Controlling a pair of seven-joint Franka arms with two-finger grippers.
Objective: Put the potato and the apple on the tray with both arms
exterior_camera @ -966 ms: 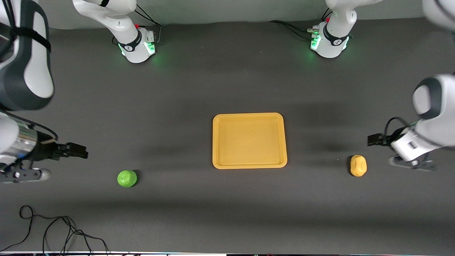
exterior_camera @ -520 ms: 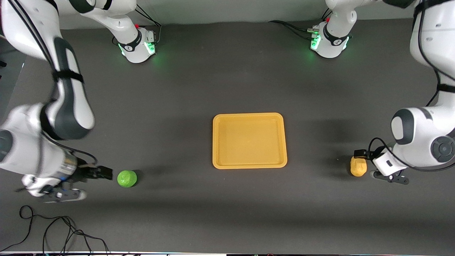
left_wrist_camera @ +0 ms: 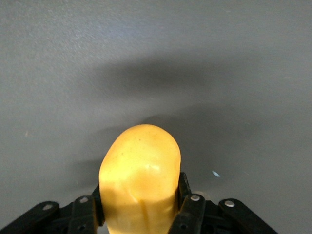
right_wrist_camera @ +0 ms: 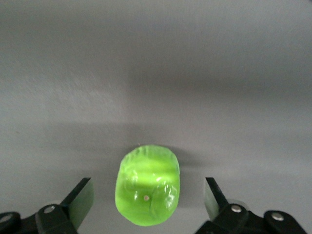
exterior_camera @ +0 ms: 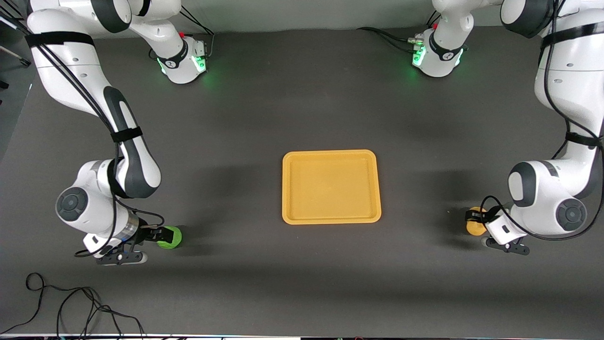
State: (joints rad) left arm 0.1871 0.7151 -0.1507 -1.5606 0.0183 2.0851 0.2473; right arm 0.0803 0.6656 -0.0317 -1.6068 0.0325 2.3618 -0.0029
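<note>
Both sets of jaws are at the two ends of the table, the left down at a fruit, the right still above one; the surface is a dark grey mat, plain and matte, with soft shadows under the arms; a pale wall strip runs along the edge where the bases stand, and a loose black cable curls near the front camera's edge at the corner on the right arm's end.

On the right gripper the jaws are spread wide; in the right wrist view its fingers stand well clear on either side of the apple, touching neither flank; the apple rests on the mat below them, near the right arm's end of the table and closer to the front camera's edge than the tray.

On the left gripper the jaws are drawn in against the potato; in the left wrist view the fingers press on both of its sides, so it is gripped; whether it has left the mat I cannot tell; it sits near the left arm's end of the table, about level with the tray's edge nearest the front camera.

Orange-yellow and holding nothing, the tray lies flat at the middle of the table, well apart from both fruits.
</note>
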